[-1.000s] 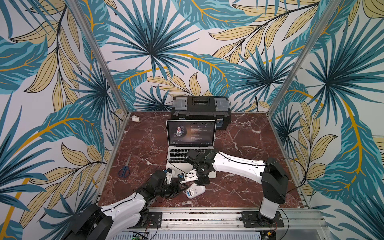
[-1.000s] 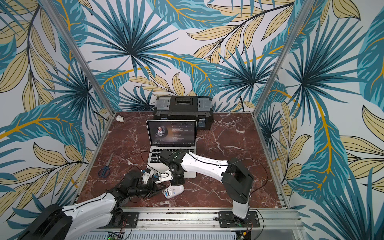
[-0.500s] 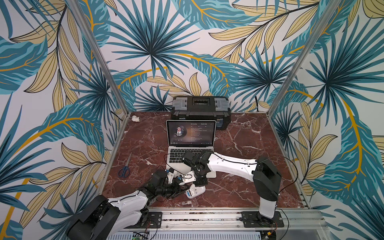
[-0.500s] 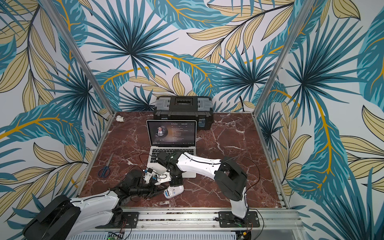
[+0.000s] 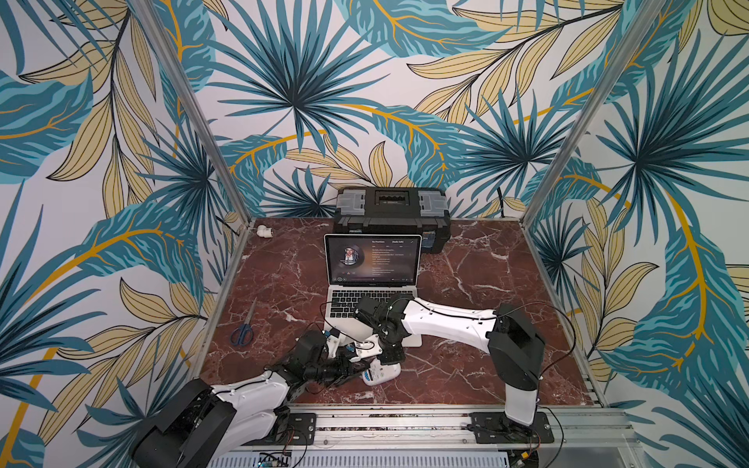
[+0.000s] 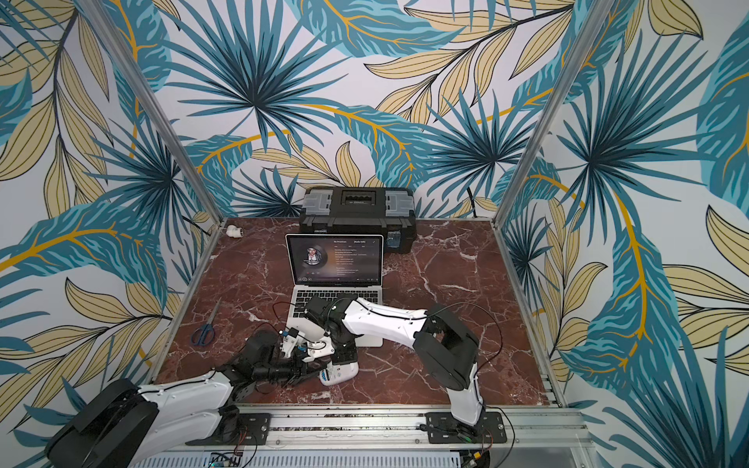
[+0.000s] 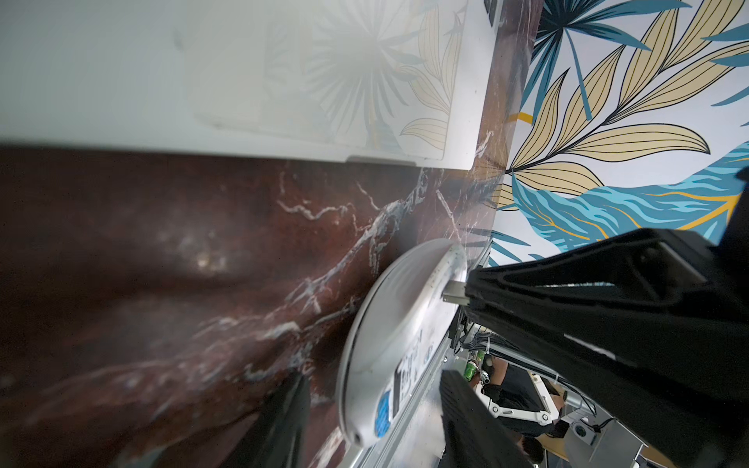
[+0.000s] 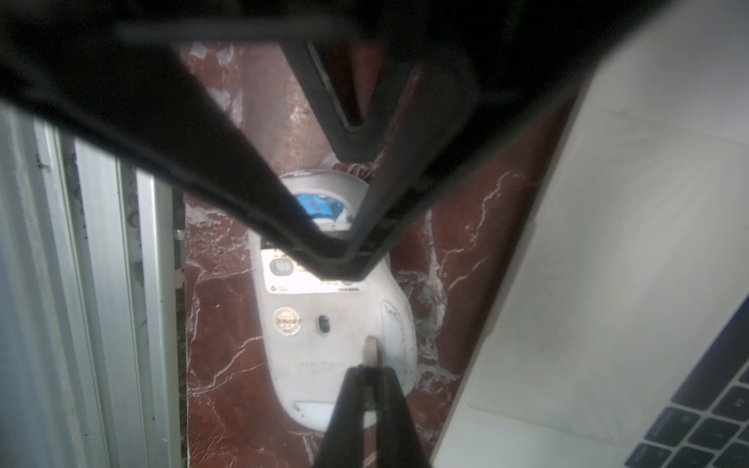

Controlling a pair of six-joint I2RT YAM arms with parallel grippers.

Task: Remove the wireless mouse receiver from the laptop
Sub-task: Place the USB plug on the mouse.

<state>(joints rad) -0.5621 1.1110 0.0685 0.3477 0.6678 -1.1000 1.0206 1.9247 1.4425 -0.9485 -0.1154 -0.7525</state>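
The silver laptop (image 5: 372, 259) (image 6: 335, 259) stands open mid-table. In front of it the white wireless mouse (image 5: 383, 372) (image 6: 340, 370) (image 8: 324, 324) lies underside up, its blue label showing. My left gripper (image 7: 375, 377) has its fingers (image 7: 466, 409) on either side of the mouse's (image 7: 389, 324) near end and is open around it. My right gripper (image 8: 371, 370) (image 7: 468, 293) is shut on the receiver (image 8: 371, 350) (image 7: 456, 293), a small metal plug. The receiver is out of the laptop (image 8: 608, 202), and its tip is at the mouse's underside.
A black toolbox (image 5: 391, 210) stands behind the laptop. Blue-handled scissors (image 5: 243, 330) lie at the left. A small white fitting (image 5: 264, 231) sits in the back left corner. The aluminium rail (image 5: 405, 421) (image 8: 101, 283) runs just in front of the mouse.
The right arm has folded in to the left and brought the receiver closer to the mouse. The left arm has sunk lower. The mouse has stayed in place.
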